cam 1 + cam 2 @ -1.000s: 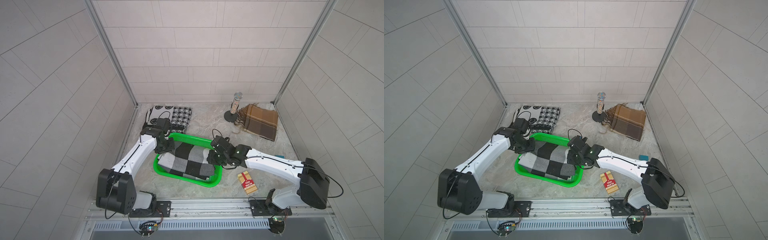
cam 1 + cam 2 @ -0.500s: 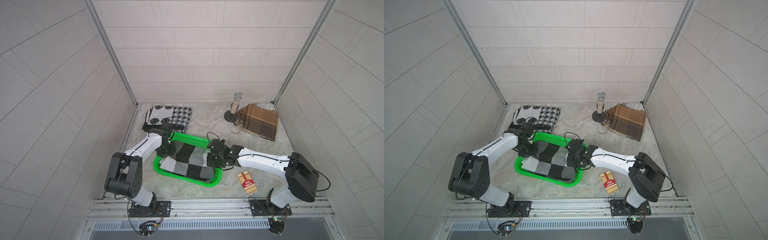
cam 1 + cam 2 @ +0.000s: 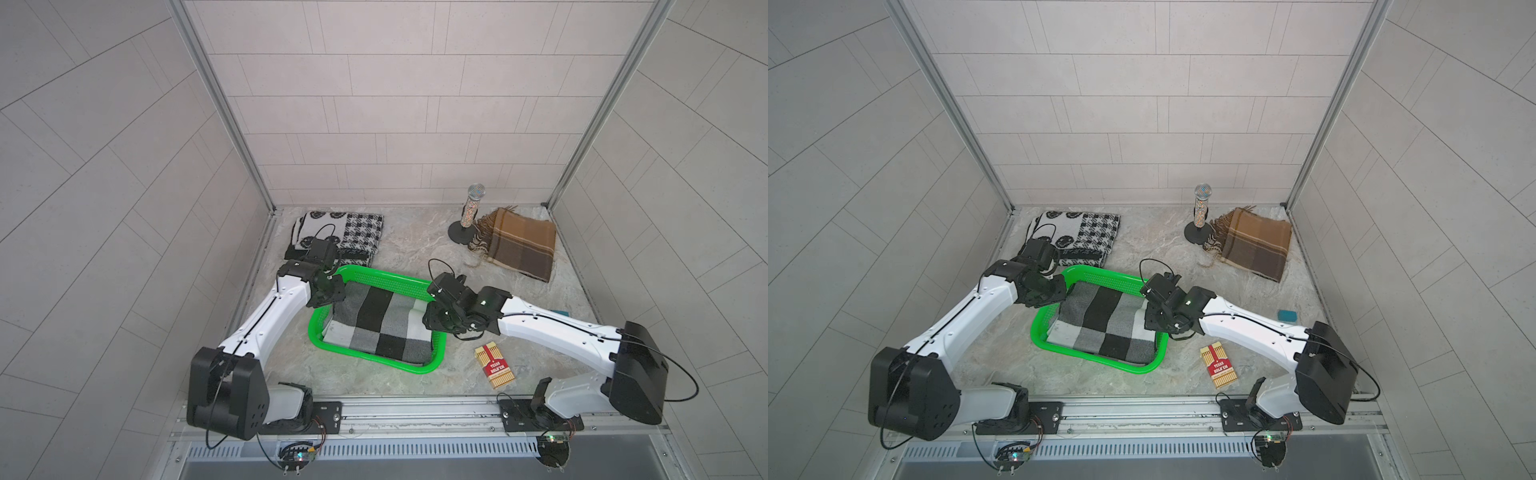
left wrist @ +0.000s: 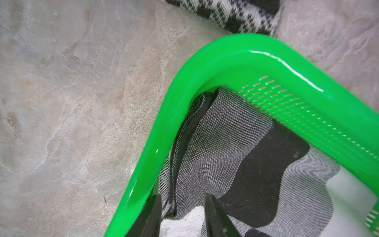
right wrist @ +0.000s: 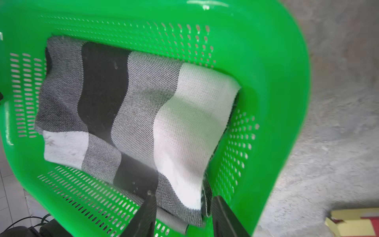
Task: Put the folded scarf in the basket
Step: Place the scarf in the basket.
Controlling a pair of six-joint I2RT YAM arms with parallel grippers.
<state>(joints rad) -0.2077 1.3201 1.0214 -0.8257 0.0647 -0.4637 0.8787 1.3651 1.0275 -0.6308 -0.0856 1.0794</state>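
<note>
- Top views: the basket [image 3: 374, 362] sits on the table [image 3: 399, 249] between the two grippers, and the scarf [image 3: 382, 320] lies folded flat inside it, filling most of the floor.
- The left gripper [image 3: 333, 304] is at the basket's far corner on its own side, with its tips down inside the rim, on or just above the scarf's edge.
- The right gripper [image 3: 428, 321] is at the opposite short side, with its tips low over the scarf's end, just inside the rim.
- Both top views show the same layout: left gripper [image 3: 1059, 297], right gripper [image 3: 1148, 323], scarf [image 3: 1104, 324] in the basket [image 3: 1100, 362].
- A black-and-white cloth [image 3: 340, 232] lies behind the left gripper.
- A brown cloth [image 3: 519, 245] and a microphone [image 3: 469, 212] lie well beyond the right gripper.
- A card box [image 3: 494, 365] lies near the right arm, on the side of the basket.
- Left wrist view: the left gripper's [image 4: 182, 197] fingers [image 4: 152, 213] stand apart, with a scarf [image 4: 235, 143] fold in the gap that they are not pinching.
- The basket [image 4: 205, 67] corner curves just ahead of the tips, with the black-and-white cloth [image 4: 225, 14] past the rim.
- Right wrist view: the right gripper's [image 5: 184, 198] fingers [image 5: 225, 217] are spread, and the scarf's [image 5: 133, 102] end sits between them, loose.
- The basket [image 5: 276, 102] wall is right beside one finger, and the card box [image 5: 352, 223] is outside the rim.
</note>
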